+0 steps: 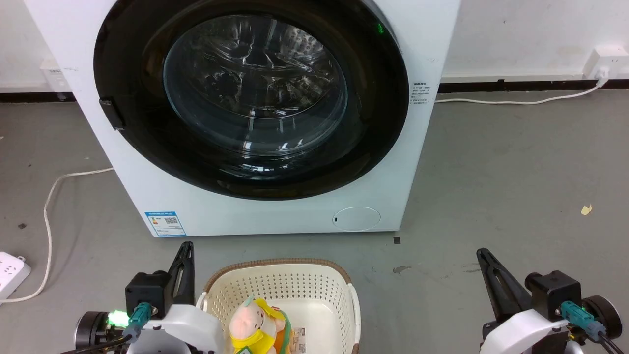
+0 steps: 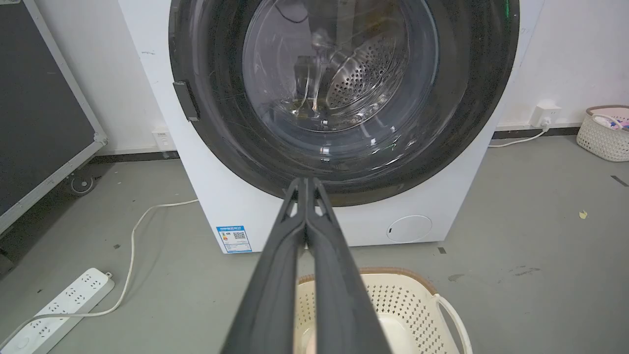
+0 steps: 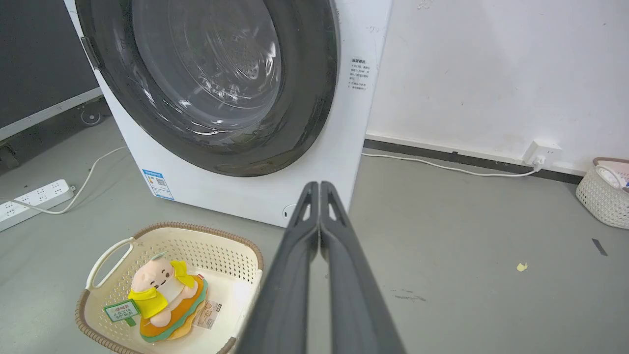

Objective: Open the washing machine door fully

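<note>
Door (image 1: 250,93) shut against washer (image 1: 265,219). Left gripper (image 1: 186,246) and right gripper (image 1: 482,253) low before it, fingers pressed together, holding nothing.

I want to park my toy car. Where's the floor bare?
Bare floor lies right of the washing machine, ahead of the right gripper. Crowded: the basket in front, the cord and power strip on the left.

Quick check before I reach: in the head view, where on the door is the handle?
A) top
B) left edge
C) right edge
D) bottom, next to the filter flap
B: the small black handle sits on the left edge of the door, against its black rim.
</note>
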Tool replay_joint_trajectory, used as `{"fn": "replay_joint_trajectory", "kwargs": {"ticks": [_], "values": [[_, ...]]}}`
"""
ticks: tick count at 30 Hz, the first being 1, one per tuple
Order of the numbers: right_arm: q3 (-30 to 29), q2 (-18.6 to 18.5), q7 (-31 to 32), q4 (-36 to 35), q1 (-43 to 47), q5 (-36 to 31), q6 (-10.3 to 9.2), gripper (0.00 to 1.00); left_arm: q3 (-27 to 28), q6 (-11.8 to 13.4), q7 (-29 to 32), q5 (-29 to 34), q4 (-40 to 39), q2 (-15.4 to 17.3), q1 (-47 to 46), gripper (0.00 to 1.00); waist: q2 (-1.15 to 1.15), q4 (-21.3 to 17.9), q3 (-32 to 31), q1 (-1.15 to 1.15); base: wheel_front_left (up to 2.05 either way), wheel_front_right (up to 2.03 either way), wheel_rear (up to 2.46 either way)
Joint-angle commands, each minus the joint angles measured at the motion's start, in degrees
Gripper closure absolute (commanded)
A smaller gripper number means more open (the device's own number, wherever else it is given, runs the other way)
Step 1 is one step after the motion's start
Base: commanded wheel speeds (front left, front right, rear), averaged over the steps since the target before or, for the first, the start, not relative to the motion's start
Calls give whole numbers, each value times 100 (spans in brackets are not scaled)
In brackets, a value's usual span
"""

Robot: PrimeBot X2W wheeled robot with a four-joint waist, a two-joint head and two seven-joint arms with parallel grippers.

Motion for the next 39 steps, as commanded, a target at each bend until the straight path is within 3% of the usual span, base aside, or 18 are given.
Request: {"fn": "replay_joint_trajectory", "kwargs": {"ticks": [1,16,17,39], "values": [[-12,27,2,-25,-76,-43,5,100,-2,-25,1,15,-23,11,51,100,0,0,0,0,0,0,0],[-12,27,2,-25,-76,-43,5,100,-2,-25,1,15,-23,11,51,100,0,0,0,0,0,0,0],[1,0,0,0,0,0,0,0,1,0,-1,0,0,0,1,0,0,0,0,0,0,0,0],[-90,2,-208,79,-112,429,1,0,-198,118,-214,18,-5,8,-52,0,0,35,129,0,0,0,0]]}}
